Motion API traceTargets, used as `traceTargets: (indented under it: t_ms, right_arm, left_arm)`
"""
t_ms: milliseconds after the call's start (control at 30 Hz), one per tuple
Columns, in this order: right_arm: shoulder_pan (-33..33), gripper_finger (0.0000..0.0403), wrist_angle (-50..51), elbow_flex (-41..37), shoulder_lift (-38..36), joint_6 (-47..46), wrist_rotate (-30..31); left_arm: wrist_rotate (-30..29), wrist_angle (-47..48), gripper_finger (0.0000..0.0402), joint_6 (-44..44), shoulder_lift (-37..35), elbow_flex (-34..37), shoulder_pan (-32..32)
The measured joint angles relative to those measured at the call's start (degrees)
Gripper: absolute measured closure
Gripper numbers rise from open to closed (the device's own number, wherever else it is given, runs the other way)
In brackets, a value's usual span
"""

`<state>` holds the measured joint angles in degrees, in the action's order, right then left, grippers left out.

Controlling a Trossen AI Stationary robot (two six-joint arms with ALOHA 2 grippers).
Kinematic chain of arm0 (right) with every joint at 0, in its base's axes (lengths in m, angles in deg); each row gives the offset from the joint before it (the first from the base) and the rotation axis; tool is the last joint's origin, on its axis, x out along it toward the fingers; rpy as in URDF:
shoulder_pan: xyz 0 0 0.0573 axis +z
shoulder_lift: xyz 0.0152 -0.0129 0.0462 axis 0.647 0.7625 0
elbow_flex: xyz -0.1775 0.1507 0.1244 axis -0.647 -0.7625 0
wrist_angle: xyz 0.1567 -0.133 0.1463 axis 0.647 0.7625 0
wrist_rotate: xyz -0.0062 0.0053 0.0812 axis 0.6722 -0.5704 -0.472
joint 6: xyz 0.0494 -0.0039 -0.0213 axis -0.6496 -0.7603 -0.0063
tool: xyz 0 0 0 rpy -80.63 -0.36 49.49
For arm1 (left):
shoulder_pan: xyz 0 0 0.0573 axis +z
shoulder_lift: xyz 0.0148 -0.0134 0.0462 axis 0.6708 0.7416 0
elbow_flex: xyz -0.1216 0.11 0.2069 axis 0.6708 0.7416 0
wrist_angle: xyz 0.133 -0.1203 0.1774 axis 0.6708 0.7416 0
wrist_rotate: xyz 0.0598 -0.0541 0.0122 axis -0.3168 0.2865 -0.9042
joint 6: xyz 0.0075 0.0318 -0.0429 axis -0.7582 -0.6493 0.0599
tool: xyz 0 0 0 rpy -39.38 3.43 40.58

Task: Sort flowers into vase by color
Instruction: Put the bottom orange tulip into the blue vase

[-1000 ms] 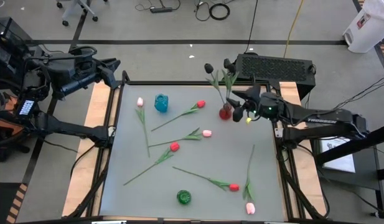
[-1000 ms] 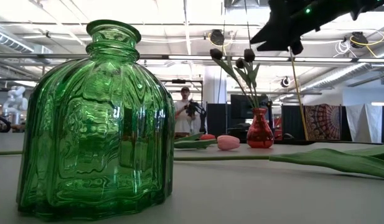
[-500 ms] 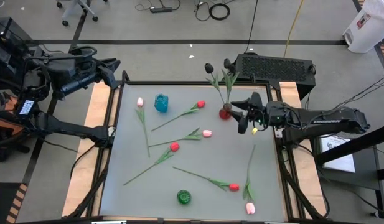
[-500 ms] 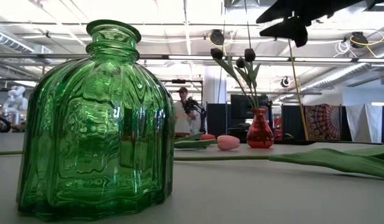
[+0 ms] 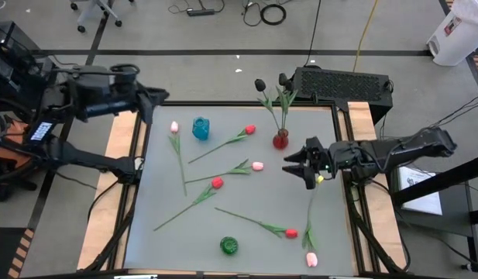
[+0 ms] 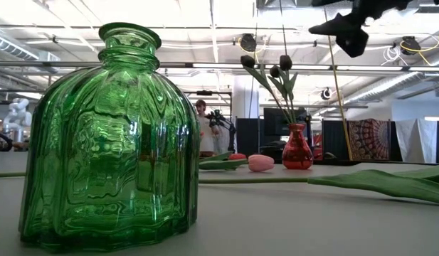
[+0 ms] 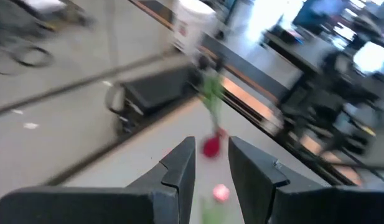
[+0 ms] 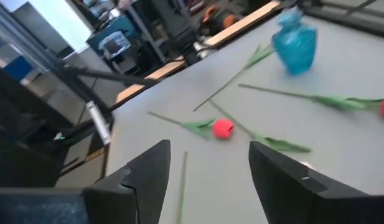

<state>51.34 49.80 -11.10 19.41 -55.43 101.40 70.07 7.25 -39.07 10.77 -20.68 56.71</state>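
Three black tulips stand with their stems in the small red vase at the table's far side. Three red tulips and three pink tulips lie flat on the grey table. A blue vase stands at the far left and a green vase by the near edge. My right gripper is open and hovers above the table just nearer than the red vase, over the stem tip of one pink tulip. My left gripper is open above the table's far left corner.
A dark box sits beyond the table's far edge, behind the red vase. Wooden rails run along the table's left and right sides. In the low view the green vase fills the foreground, and a person stands far off in the room.
My right gripper has drawn away from the red vase toward the table's near edge and now hovers over the grey surface. My left arm has swung toward the table's right, bringing its gripper over the far left corner. The flowers and vases have stayed put.
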Motion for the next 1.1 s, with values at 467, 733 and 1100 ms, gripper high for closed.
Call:
traceTargets:
  t_ms: [467,733,1100]
  right_arm:
    - [5.4,0.0193,4.3,0.0,0.0,-1.8,0.0]
    - [5.8,0.0193,9.1,0.0,0.0,-6.8,0.0]
    - [8.2,0.0193,14.6,0.0,0.0,-8.2,0.0]
  left_arm:
    - [14.7,-1.1,0.0299,-0.8,12.8,0.0,-11.6]
    - [14.7,-6.5,0.0299,-2.3,20.8,0.0,-18.5]
    - [14.7,-14.2,0.0299,-2.3,29.5,0.0,-25.5]
